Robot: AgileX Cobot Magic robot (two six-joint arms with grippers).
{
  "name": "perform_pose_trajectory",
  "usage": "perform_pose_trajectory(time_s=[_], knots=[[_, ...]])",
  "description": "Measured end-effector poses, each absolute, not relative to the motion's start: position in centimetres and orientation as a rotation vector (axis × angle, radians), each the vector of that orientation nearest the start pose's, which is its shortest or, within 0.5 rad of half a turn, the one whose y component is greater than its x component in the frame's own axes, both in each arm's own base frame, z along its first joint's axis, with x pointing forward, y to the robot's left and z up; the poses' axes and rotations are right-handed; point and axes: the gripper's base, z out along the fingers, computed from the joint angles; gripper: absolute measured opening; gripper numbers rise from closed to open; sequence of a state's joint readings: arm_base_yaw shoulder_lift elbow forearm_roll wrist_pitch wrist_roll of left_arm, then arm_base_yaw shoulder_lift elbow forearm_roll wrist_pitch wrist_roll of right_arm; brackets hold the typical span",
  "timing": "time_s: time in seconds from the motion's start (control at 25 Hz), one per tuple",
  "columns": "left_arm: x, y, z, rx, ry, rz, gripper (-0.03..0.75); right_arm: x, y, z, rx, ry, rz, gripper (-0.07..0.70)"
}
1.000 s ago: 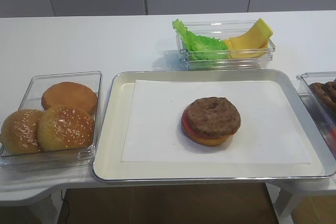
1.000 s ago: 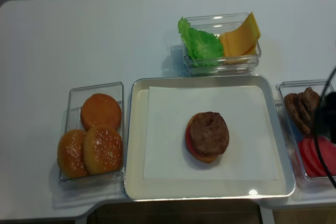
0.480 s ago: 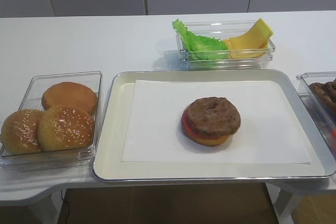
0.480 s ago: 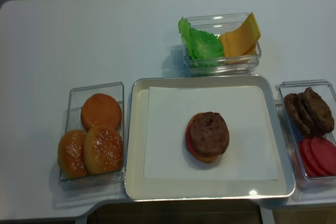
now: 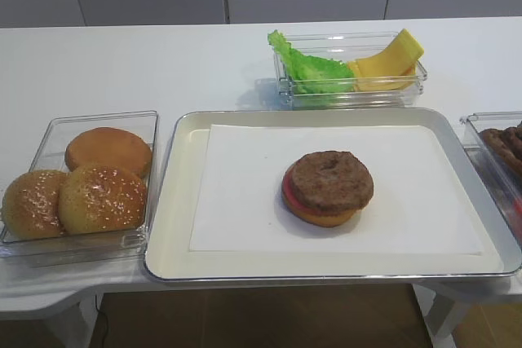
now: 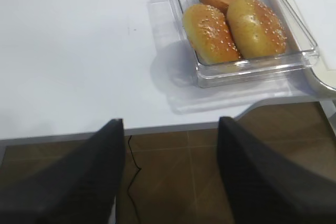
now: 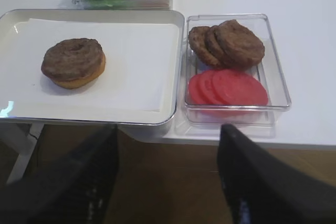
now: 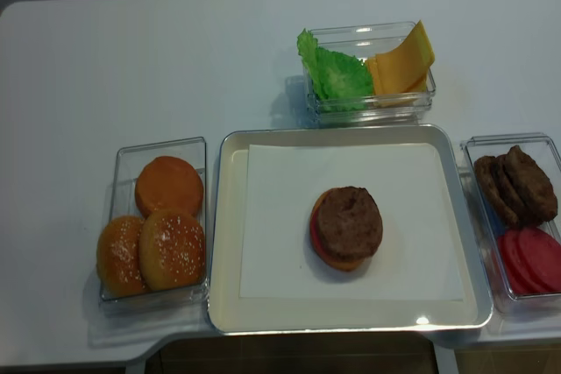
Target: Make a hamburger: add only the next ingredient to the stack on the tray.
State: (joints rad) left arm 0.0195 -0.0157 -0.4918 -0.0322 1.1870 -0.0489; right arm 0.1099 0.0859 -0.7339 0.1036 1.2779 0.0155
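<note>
A dark brown meat patty [image 5: 332, 179] with a centre dimple lies on top of the stack [image 8: 349, 222], over the pink-red disc [image 5: 286, 193] and tan bun half [image 7: 79, 80]. The stack sits on the white paper in the middle of the cream tray [image 5: 171, 201]. My right gripper [image 7: 169, 128] hangs open and empty off the table's front edge, below the tray's right corner. Off the front edge near the bun bin, my left gripper [image 6: 169, 121] is also open and empty. Neither gripper shows in the high views.
A clear bin on the right holds spare patties [image 7: 231, 43] and red slices [image 7: 228, 87]. On the left, a bin [image 5: 49, 132] holds three buns [image 6: 236, 22]. Behind the tray, another bin has lettuce [image 5: 314, 71] and yellow cheese [image 5: 387, 61].
A dark arm part and cable that hung over the right-hand bin a second ago have left the overhead view. The food and tray have not moved.
</note>
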Motion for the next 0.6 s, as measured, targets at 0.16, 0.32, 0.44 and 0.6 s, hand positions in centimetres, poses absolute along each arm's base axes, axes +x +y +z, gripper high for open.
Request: perform_pose_trajectory(time_s=[0.16, 0.32, 0.44, 0.6], knots=[[-1.2, -0.3, 26.5, -0.070, 2.162, -0.056, 0.417, -3.6, 0.5, 30.0, -0.109, 2.108, 0.208, 0.447], [-1.2, -0.3, 26.5, -0.068, 2.162, -0.057, 0.417, -3.1, 0.6, 28.5, -0.108, 2.155, 0.208, 0.447], [-1.2, -0.3, 26.5, -0.068, 2.162, -0.057, 0.417, -2.6, 0.6, 27.5, -0.107, 2.191, 0.210, 0.447], [-1.2, -0.3, 26.5, -0.068, 2.162, -0.057, 0.417, -1.9, 0.7, 26.9, -0.113, 2.170, 0.197, 0.447]])
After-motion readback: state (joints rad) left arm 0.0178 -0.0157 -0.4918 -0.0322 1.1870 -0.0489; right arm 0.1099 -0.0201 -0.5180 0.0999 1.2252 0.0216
